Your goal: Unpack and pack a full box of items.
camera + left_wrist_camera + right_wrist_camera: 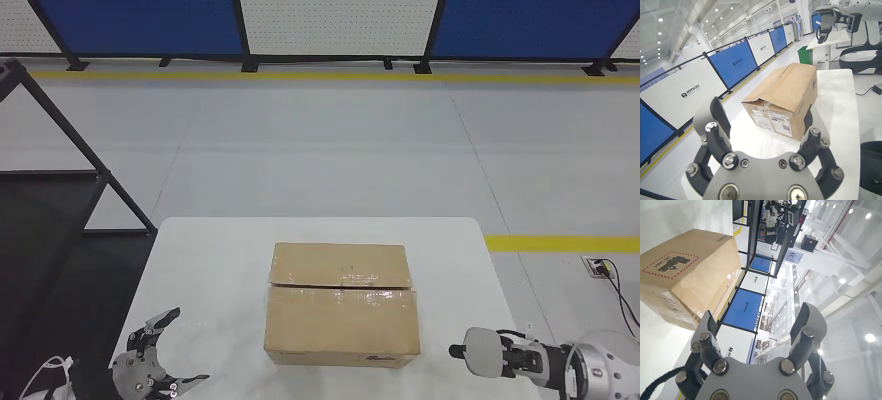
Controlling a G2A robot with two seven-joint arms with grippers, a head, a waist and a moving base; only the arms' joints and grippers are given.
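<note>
- On the white tabletop [220, 260], near its middle, sat a brown cardboard box [341, 305] with its top flaps folded shut.
- A seam ran across the box's top, covered with clear tape; in the left wrist view the flap corner at the near end of the seam looked slightly lifted and torn.
- White shipping labels covered the end of the box [783, 91] that faced the left gripper [763, 115].
- The left gripper [188, 345] hung over the tabletop's near left corner, well apart from the box, with its two dark-padded fingers [720, 113] spread wide and holding nothing.
- The right gripper [462, 352] hung at the tabletop's near right edge, just beside the box's near right corner but not touching it.
- Seen from its own wrist, the right gripper [757, 319] also had its fingers [802, 321] spread apart and empty.
- That view showed a side of the box [687, 275] bearing a warning mark framed by a red dashed line.
- Beyond the tabletop, a yellow line [300, 75] crossed the pale floor before a row of blue and white partition panels [340, 25].
</note>
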